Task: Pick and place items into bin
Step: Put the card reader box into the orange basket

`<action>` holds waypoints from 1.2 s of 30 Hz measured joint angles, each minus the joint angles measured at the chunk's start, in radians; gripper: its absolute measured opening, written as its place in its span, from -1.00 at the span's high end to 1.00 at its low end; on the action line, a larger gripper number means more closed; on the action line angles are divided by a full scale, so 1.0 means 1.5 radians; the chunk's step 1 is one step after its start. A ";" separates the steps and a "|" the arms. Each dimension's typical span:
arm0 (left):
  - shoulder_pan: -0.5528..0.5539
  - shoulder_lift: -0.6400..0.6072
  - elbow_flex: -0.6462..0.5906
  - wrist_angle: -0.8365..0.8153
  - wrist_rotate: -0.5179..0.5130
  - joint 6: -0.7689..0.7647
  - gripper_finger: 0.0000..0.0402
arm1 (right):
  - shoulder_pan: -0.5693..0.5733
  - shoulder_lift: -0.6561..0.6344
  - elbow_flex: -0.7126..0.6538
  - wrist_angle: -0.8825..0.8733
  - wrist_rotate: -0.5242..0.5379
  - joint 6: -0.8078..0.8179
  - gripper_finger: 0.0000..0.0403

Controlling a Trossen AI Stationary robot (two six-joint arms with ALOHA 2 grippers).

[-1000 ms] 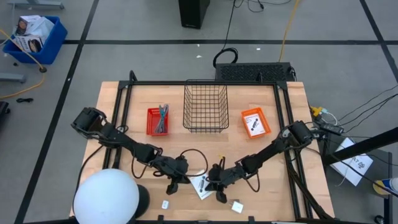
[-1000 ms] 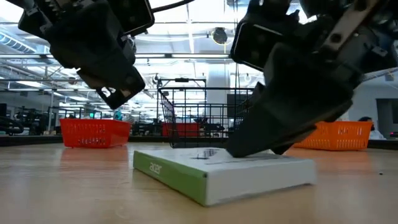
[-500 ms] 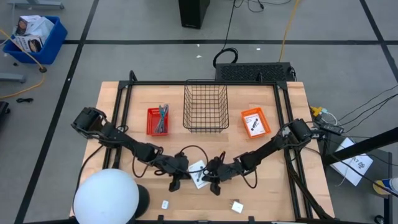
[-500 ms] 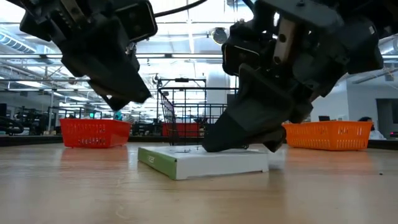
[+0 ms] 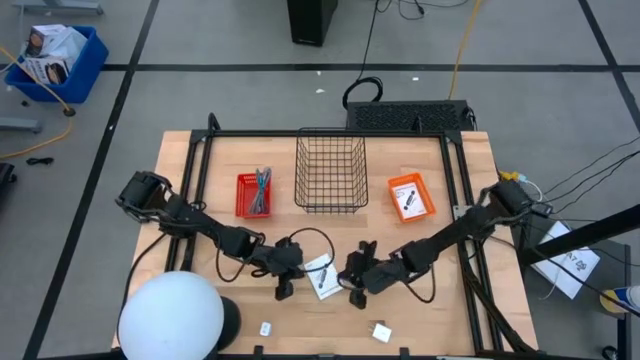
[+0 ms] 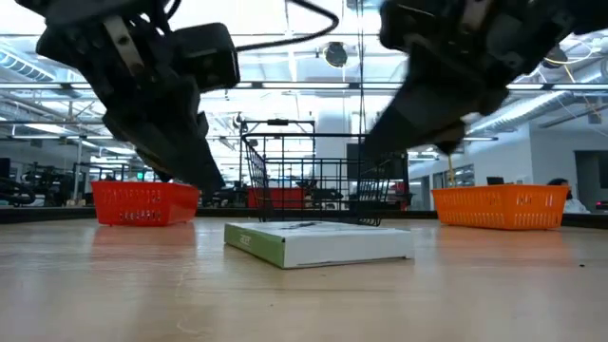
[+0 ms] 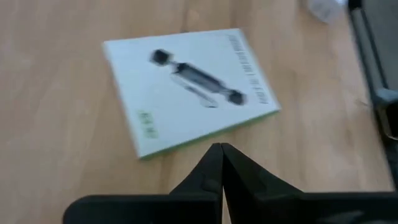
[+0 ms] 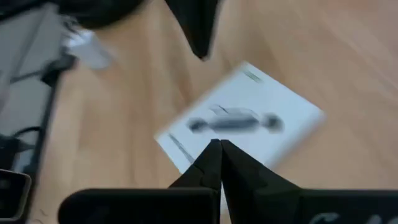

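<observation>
Box (image 5: 321, 277) lies flat near table (image 5: 190, 160) front edge: light, stiff, thin. Edge pinch advised. Left tool (image 5: 283, 291) and right tool (image 5: 356, 297) both closed, empty, flanking it.

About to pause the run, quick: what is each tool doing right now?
Left tool: shut, holding nothing, beside the white box.
Right tool: shut, holding nothing, over the box's other side.

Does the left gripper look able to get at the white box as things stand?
Probably yes. The left gripper sits shut just beside the white box, with bare table between them; the right gripper stands clear on the other side. It must open first.
</observation>
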State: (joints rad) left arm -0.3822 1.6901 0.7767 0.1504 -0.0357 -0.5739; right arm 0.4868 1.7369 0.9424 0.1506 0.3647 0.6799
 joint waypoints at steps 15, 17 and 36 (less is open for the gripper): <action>0.050 0.096 0.002 0.054 0.098 -0.043 0.98 | -0.029 0.035 0.001 -0.117 -0.011 0.108 1.00; 0.050 0.100 0.002 0.062 0.098 -0.043 0.98 | -0.035 0.046 0.001 -0.110 -0.026 0.115 1.00; 0.051 0.102 -0.001 0.092 0.093 -0.042 0.95 | -0.050 0.083 -0.001 0.109 -0.145 0.013 1.00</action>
State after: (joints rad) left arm -0.3061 1.8439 0.7750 0.2879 0.1036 -0.6373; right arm 0.4126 1.8610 0.9404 0.3145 0.1469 0.6993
